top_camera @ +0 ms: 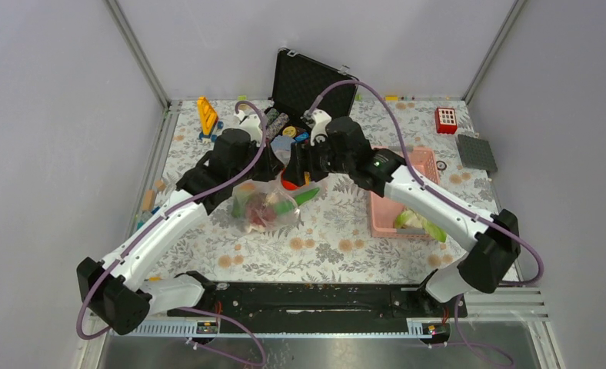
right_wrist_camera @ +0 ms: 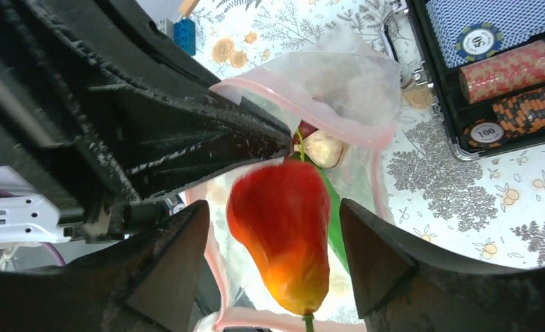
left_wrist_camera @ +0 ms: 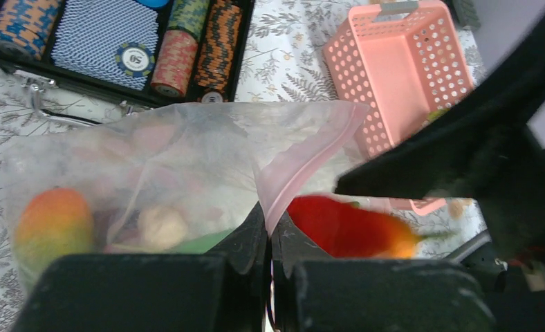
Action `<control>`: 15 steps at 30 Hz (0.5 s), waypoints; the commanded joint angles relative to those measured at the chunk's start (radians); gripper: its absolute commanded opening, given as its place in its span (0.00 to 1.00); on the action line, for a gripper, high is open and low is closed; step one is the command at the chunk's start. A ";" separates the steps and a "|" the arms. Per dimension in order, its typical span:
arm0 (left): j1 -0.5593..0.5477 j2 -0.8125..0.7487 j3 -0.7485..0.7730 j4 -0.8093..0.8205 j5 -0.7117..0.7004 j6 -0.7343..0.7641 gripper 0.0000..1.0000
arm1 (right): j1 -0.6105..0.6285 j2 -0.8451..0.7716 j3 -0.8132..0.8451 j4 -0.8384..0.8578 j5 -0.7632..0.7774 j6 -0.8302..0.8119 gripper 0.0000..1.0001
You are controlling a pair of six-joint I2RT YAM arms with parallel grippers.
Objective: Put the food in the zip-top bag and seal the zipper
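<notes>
The red fruit point(right_wrist_camera: 280, 228) lies with its stem toward the palm between the right fingers point(right_wrist_camera: 176, 266), which stand apart with a slim gap showing on either side of it, so nothing grips it. It sits right at the mouth of the zip-top bag point(left_wrist_camera: 187, 159), just left of centre in the top view.

The left fingers point(left_wrist_camera: 249, 277) are pinched closed on the zipper point(left_wrist_camera: 304, 162), holding up one lip only. That is the weak point. The film is floppy, so the free lip could fold inward and the fruit might land on it. It could also strike the raised strip and tumble out onto the desk point(top_camera: 346, 238). Both arms crowd the same spot (their fingers nearly meet), so a stray nudge from the right could pull the strip loose.

The bag already holds the mango point(left_wrist_camera: 52, 221), a pale round piece point(left_wrist_camera: 160, 227) and the long green vegetable point(left_wrist_camera: 200, 242). The pink basket point(top_camera: 400, 188), right of centre, has white-green leafy pieces point(top_camera: 421, 223) at its lower end, so loading is judged unfinished. The open black case point(top_camera: 307, 81) at the top centre carries rolls of poker chips point(left_wrist_camera: 176, 62).
</notes>
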State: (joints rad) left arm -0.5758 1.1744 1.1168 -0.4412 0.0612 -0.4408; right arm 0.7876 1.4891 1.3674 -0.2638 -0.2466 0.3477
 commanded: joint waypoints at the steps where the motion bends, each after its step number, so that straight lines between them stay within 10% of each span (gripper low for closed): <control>1: -0.007 -0.036 0.006 0.068 0.031 -0.014 0.00 | 0.036 0.030 0.080 -0.044 0.047 -0.029 0.84; 4: -0.007 -0.039 0.000 0.071 0.030 -0.015 0.00 | 0.036 0.008 0.069 -0.046 0.059 -0.035 0.99; 15: -0.007 -0.038 -0.008 0.077 0.001 -0.019 0.00 | 0.032 -0.225 -0.100 -0.033 0.325 -0.050 0.98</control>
State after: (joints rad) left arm -0.5812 1.1645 1.1084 -0.4301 0.0719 -0.4480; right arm 0.8192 1.4048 1.3308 -0.3092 -0.1150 0.3019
